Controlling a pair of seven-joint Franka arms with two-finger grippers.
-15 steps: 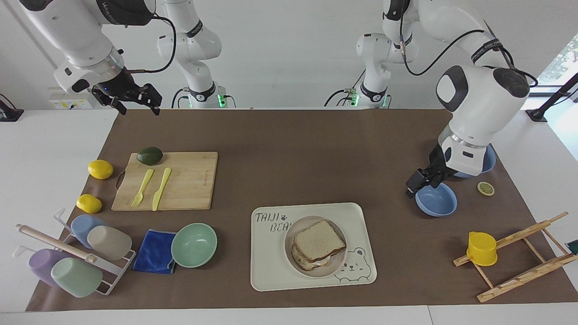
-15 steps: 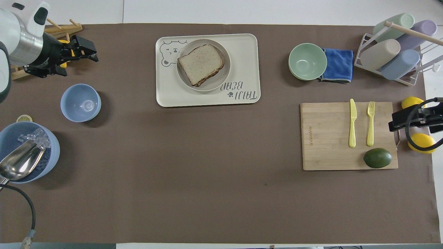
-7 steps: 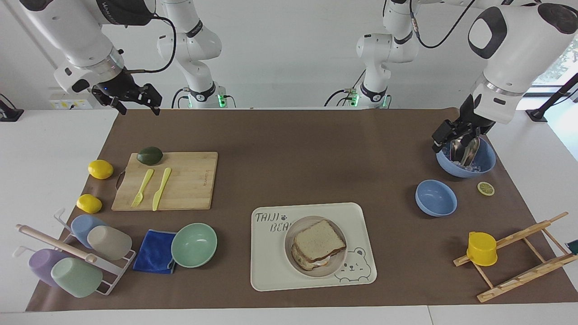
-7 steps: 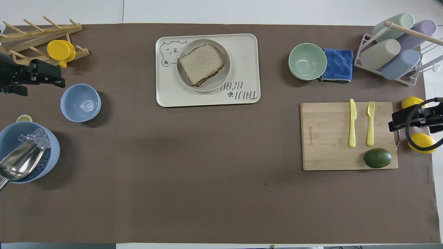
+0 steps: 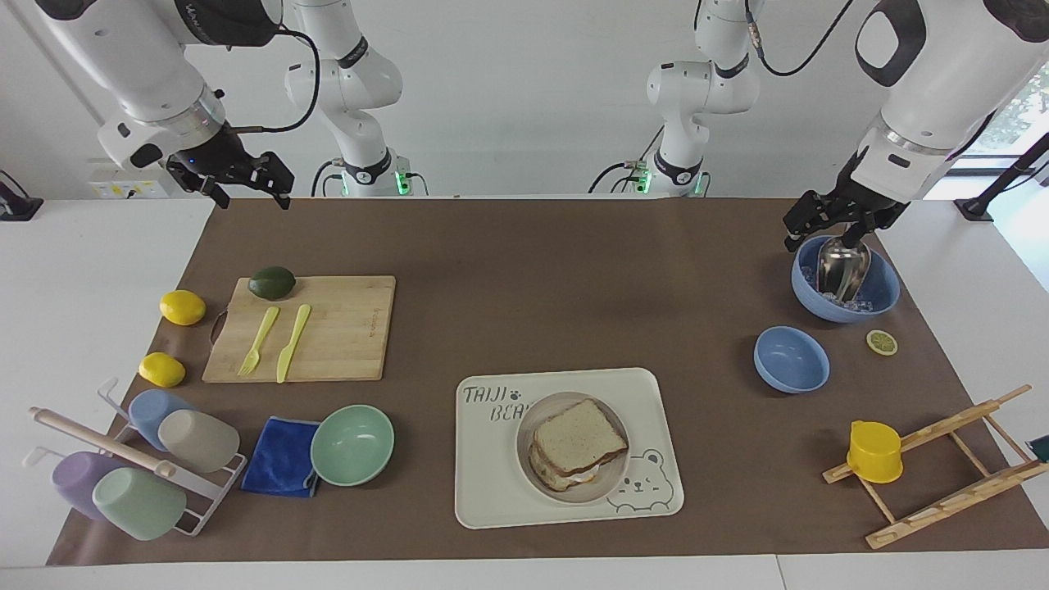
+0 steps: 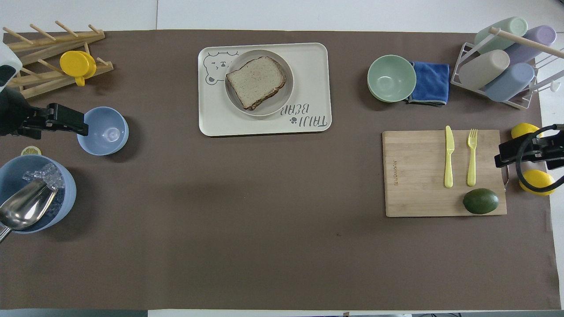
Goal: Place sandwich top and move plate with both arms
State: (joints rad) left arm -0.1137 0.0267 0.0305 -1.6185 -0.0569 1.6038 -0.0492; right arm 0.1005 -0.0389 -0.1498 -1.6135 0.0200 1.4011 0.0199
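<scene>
The sandwich top [image 5: 580, 434] lies on a stacked sandwich on the round beige plate [image 5: 522, 434]. The plate sits on the cream bear tray [image 5: 492, 492]. In the overhead view the sandwich top [image 6: 255, 79] covers most of the plate [image 6: 264, 110]. My left gripper [image 5: 826, 232] is open and empty, raised near the small blue bowl [image 5: 883, 293], well away from the plate toward the left arm's end; it also shows in the overhead view [image 6: 81, 125]. My right gripper [image 5: 250, 195] is open and empty and waits raised at the right arm's end; it also shows in the overhead view [image 6: 502, 156].
A small blue bowl [image 5: 791, 359], a lemon slice [image 5: 882, 342] and a wooden rack with a yellow cup [image 5: 874, 451] are at the left arm's end. A cutting board [image 5: 344, 328], two lemons, a mint bowl [image 5: 352, 444], a blue cloth and a cup rack are at the right arm's end.
My left arm has risen from over the small blue bowl and swung back toward the robots, toward the ice bowl. The right arm, sandwich and plate have not moved.
</scene>
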